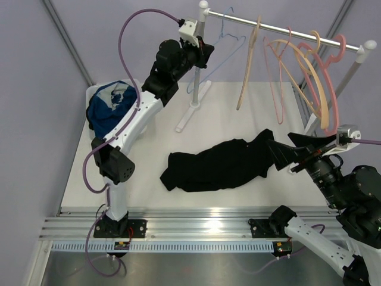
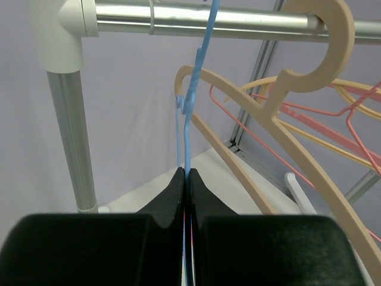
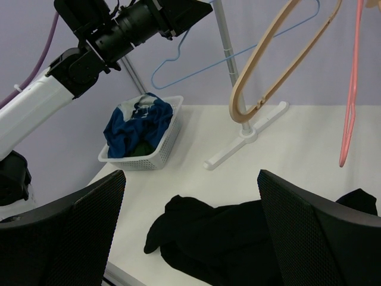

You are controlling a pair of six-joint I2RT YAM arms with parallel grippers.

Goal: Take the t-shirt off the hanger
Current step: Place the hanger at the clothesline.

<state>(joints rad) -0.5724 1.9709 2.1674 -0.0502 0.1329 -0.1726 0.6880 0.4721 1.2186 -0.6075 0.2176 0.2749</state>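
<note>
The black t-shirt [image 1: 220, 164] lies crumpled on the white table, off any hanger; it also shows in the right wrist view [image 3: 238, 238]. A thin blue wire hanger [image 1: 238, 39] hangs from the left end of the rail. My left gripper [image 1: 208, 50] is raised beside it and shut on the blue wire [image 2: 189, 137], which runs up from between the closed jaws [image 2: 186, 179] to the rail. My right gripper [image 1: 280, 155] hovers wide open over the shirt's right end, its fingers [image 3: 190, 174] holding nothing.
A white clothes rack [image 1: 280, 27] stands at the back, its foot [image 1: 193, 113] on the table. Tan [image 1: 247, 71] and pink [image 1: 330, 89] hangers hang bare along the rail. A white basket [image 1: 95, 92] with blue clothes sits at the far left.
</note>
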